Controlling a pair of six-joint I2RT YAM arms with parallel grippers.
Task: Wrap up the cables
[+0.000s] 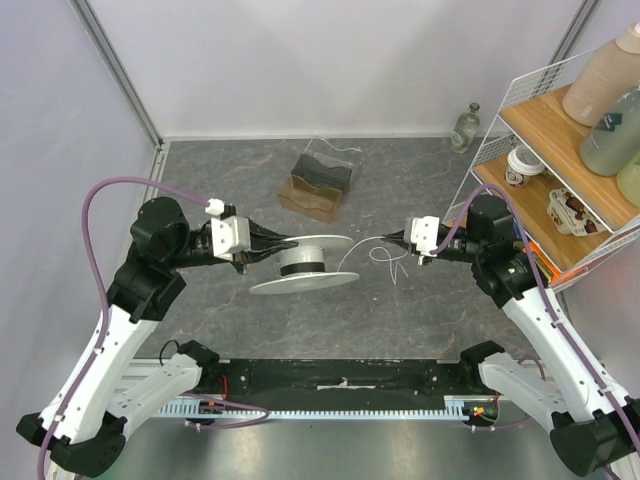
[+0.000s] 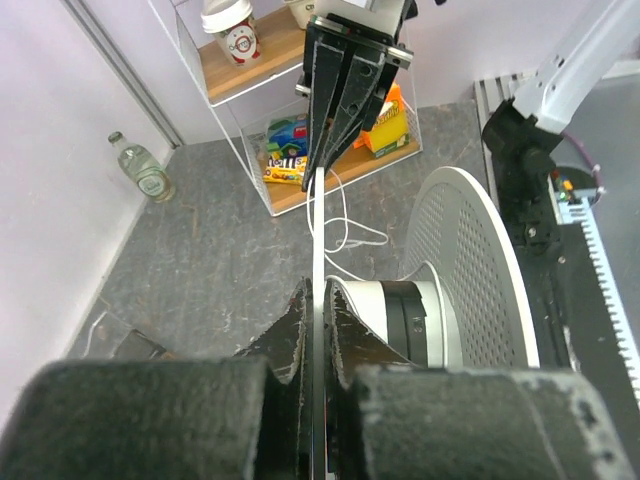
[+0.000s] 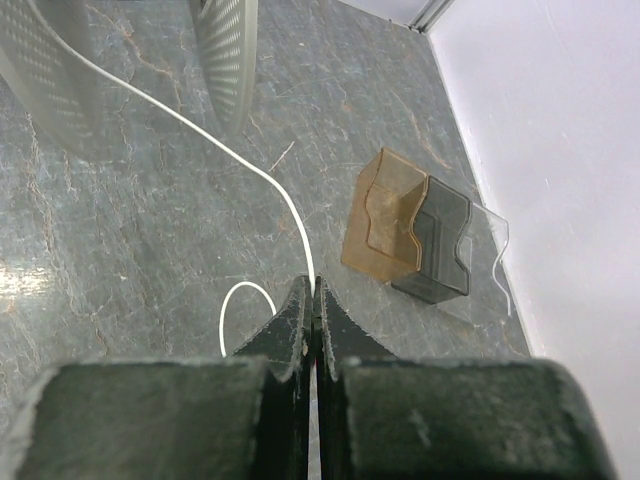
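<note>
1. Nearest you, both arms climb from their bases at the table's (image 1: pixel 200 320) near edge. The bottom of the top view shows their lower links.
2. At mid-table on the left, the left gripper (image 2: pixel 318 292) is pressed together on the thin rim of one flange of the white spool (image 1: pixel 300 264). Its own fingers hide the clamped stretch of rim.
3. Facing it on the right, the right gripper (image 3: pixel 313 288) is pinched tight on the cable (image 3: pixel 205 135). The thread curves from its tips towards the spool's flanges, which the right wrist view cuts off at upper left. A loose loop lies just beside the tips, its tail lost under the fingers.
4. The spool's hub is perhaps partly wound; no view resolves the turns.
5. Beyond the spool, a brown-and-black box (image 1: pixel 320 182) sits on the table.
6. Farthest off, a glass bottle (image 1: pixel 465 128) stands by the back wall, and the frame edge crops the shelf rack (image 1: pixel 560 150) at right.
</note>
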